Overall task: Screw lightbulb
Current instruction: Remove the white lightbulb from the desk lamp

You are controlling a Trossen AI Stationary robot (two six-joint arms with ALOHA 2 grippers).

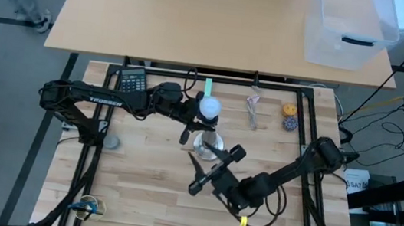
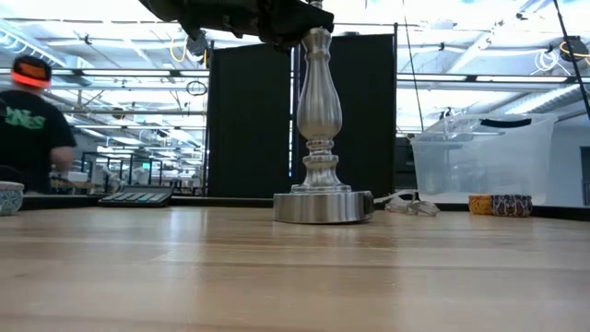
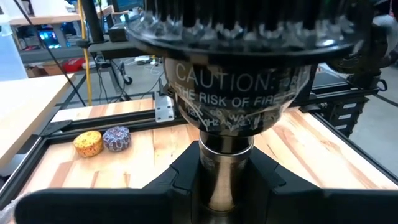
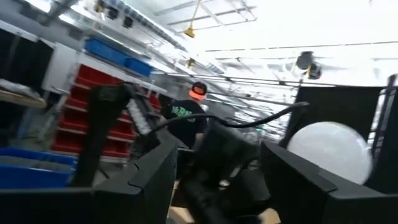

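Note:
The silver lamp stand [image 2: 318, 120] stands upright at mid-table, its round base [image 1: 210, 141] on the wood. The white lightbulb [image 1: 209, 108] sits on top of its black socket [image 3: 230, 56]; it also shows in the right wrist view as a white lightbulb [image 4: 329, 152]. How deep it sits in the socket is hidden. My left gripper [image 1: 195, 120] reaches in from the left and is shut on the stand just under the socket. My right gripper [image 1: 211, 164] hangs open near the stand's near side, tipped upward, with nothing between its fingers [image 4: 143, 180]. My left gripper pinches the stand's narrow silver neck [image 3: 227, 165], right below the socket, between its two fingers [image 3: 180, 183]. The fingers come in about level from the table's left and lie across the upright stem. The stand stays upright with its base on the table.
A calculator [image 1: 132, 80], a green strip [image 1: 208, 85], a crumpled clear wrapper [image 1: 253, 108] and two small round pieces [image 1: 290, 116] lie along the far edge. A grey disc [image 1: 111, 142] lies at the left. A clear bin [image 1: 347, 30] stands on the table behind. A person [image 2: 32, 120] is beyond.

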